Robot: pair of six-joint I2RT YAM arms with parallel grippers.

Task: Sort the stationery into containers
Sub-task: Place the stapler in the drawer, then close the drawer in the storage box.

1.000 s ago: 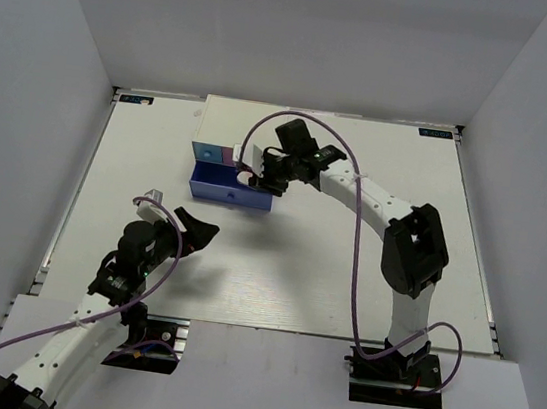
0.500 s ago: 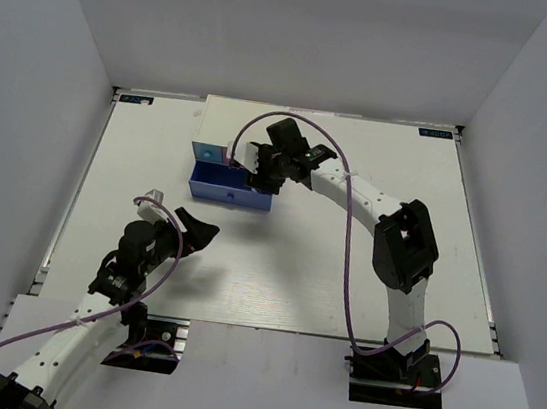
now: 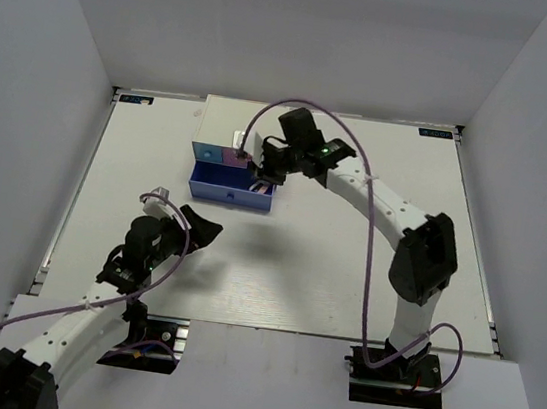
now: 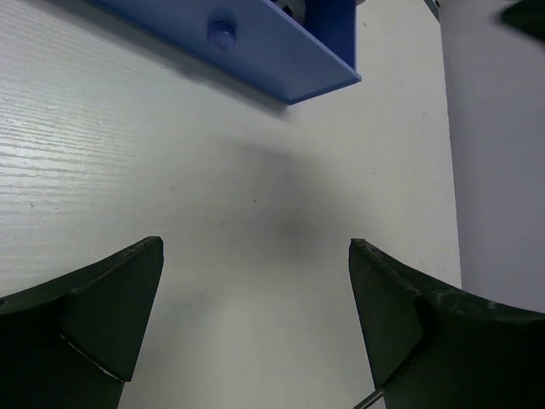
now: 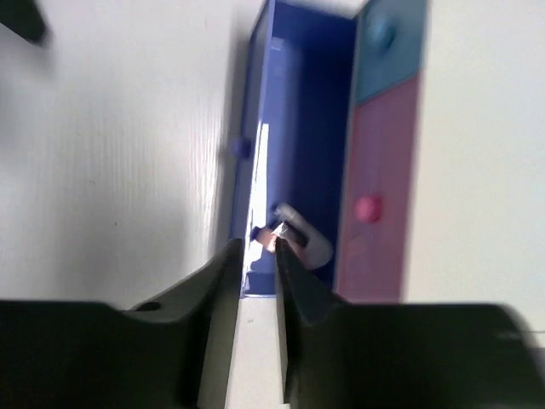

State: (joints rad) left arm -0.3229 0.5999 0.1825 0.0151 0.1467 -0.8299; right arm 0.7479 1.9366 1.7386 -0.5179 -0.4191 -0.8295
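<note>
One box (image 3: 211, 154) is sitting on the counter (image 3: 327, 257), showing three drawers: one light blue (image 5: 390, 60), one pink (image 5: 375, 256), and one purple-blue (image 5: 294, 111) standing open. Three round knobs (image 5: 368, 206) are showing, one per front. Two small blurred pieces are lying inside the open drawer, one greyish (image 5: 305, 240) and one tan (image 5: 274, 232).

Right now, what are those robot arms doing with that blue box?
The right tool hangs over the pulled-out blue drawer, its fingers nearly together. A small pale item lies inside it. I can't tell whether the tool holds anything. The left tool hovers open and empty above the table.
</note>
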